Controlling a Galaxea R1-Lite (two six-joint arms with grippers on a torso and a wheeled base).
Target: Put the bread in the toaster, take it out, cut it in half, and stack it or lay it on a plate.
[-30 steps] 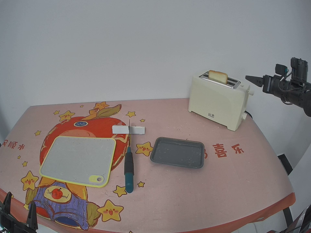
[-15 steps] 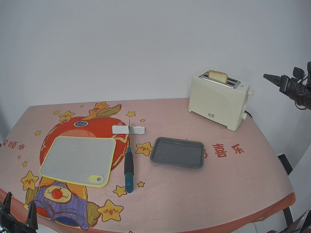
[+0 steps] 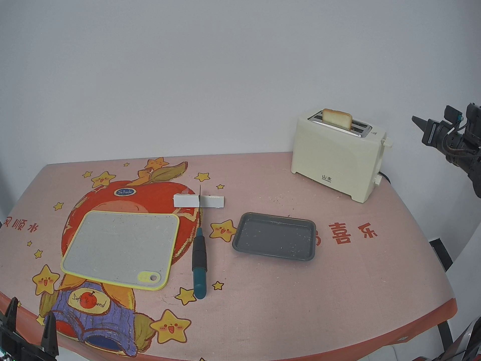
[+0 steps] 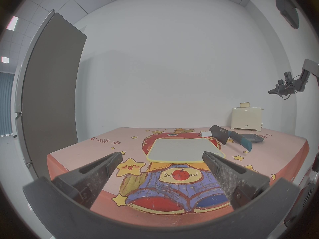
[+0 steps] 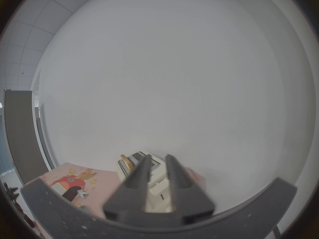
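Hovering past the right edge of the table (image 3: 300, 302), level with the toaster top, my right gripper (image 3: 420, 122) has its fingers drawn together with only a thin slit between them, holding nothing. My left gripper (image 4: 161, 155) sits off the near left corner, fingers spread wide, empty. Bread (image 3: 336, 119) stands upright in a slot of the toaster (image 3: 338, 161) at the far right corner. Plate (image 3: 274, 219) lies mid-table, well apart from the toaster. Knife (image 3: 200, 261) lies between plate and cutting board (image 3: 120, 249).
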